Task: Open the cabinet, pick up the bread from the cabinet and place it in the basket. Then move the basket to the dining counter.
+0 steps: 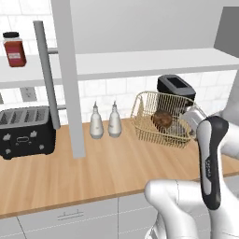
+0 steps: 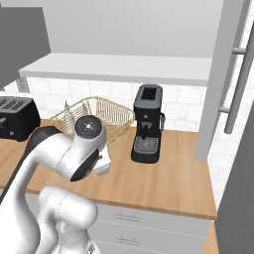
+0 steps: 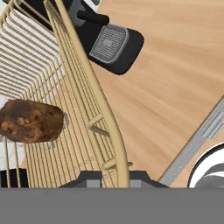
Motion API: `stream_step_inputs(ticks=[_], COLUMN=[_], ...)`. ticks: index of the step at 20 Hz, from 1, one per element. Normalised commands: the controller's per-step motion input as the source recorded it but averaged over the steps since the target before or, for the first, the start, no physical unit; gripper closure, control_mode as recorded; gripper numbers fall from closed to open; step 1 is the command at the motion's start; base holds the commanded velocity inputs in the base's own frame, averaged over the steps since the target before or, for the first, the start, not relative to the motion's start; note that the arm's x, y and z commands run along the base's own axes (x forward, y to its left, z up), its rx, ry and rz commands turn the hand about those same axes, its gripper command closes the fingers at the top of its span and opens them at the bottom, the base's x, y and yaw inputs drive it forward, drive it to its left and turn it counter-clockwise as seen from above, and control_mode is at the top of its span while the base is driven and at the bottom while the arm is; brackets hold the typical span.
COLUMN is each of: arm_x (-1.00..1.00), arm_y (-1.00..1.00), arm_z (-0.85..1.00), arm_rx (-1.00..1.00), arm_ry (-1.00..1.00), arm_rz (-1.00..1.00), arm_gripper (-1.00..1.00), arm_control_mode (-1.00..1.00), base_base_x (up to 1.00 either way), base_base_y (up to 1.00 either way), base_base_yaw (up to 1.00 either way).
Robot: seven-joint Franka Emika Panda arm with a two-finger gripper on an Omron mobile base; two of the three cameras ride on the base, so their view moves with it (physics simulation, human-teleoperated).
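Fingers: two small dark fingertips (image 3: 89,178) sitting either side of the basket's rim wire, jaws nearly closed, gripper (image 3: 114,178) grasping that rim.
Basket: shallow golden-tan wire-mesh basket (image 1: 148,105) held up above the wood worktop (image 1: 107,168) backed by white tiles, already lifted as far as I can tell.
Bread: small round dark-brown bun (image 1: 163,120) lying inside the basket, so that step looks done.
Cabinet: large wall cabinet with light-grey doors (image 1: 67,70) standing open, white inner shelf (image 1: 140,60) showing.
Left to do: carrying the basket over to the dining counter.
Around: black coffee machine (image 2: 147,124) standing just beside the basket, likely getting in the way during the carry; two white bottles (image 1: 105,121) near the other side; black toaster (image 1: 26,132) well apart; red-filled spice jar (image 1: 14,49) on the shelf.
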Motion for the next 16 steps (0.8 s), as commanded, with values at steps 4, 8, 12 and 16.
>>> stream_step_inputs(ticks=[4,8,12,16], arm_x=[-0.35,-0.20,0.00,0.00], arm_y=[0.00,0.09,0.00,0.00], arm_z=[0.45,0.15,0.00,0.00], arm_rx=[0.01,0.00,0.00,0.00], arm_ry=[-0.13,-0.13,0.00,0.00], arm_rz=[0.00,0.00,0.00,0.00], arm_gripper=[1.00,1.00,1.00,1.00], arm_control_mode=[-1.00,1.00,1.00,1.00], base_base_x=[0.00,-0.04,-0.42,-1.00], base_base_y=[0.00,0.14,0.36,-0.03], base_base_yaw=[0.00,0.00,0.00,0.00])
